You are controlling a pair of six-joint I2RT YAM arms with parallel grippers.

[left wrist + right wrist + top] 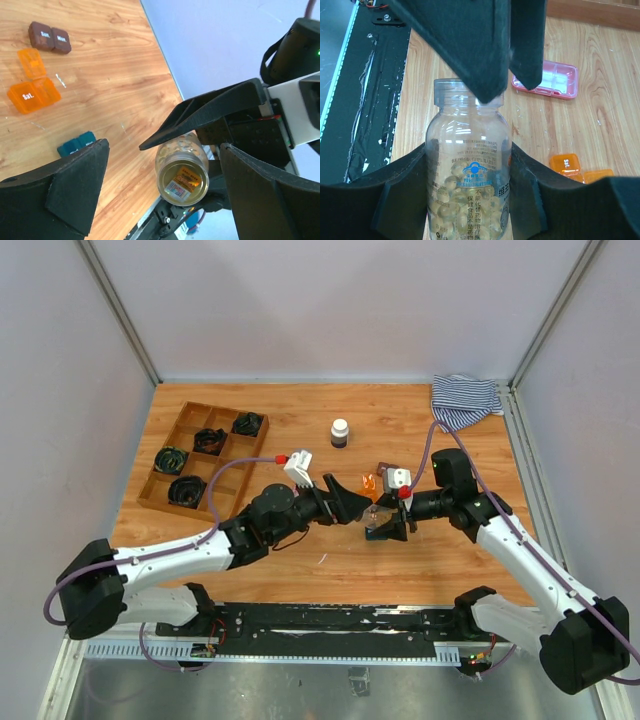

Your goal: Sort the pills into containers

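My right gripper (pixel 390 526) (pixel 468 150) is shut on a clear pill bottle (pixel 467 165), partly filled with pale yellow capsules, and holds it above the table. The bottle's neck points toward my left gripper (pixel 352 504) (pixel 164 146). That gripper is open, its fingers (pixel 70 192) spread on either side of the bottle's round stickered end (pixel 182 176). On the table lie the containers: a pink one (pixel 547 80), orange ones (pixel 32 85) (pixel 565 162) (pixel 368 482), a brown one (pixel 49 37) and a teal one (pixel 76 143).
A small white-capped bottle (pixel 340 432) stands behind the grippers. A wooden compartment tray (pixel 172 502) with black coils sits at the left. A striped cloth (pixel 465 400) lies in the back right corner. The black base rail (pixel 375 100) runs along the near edge.
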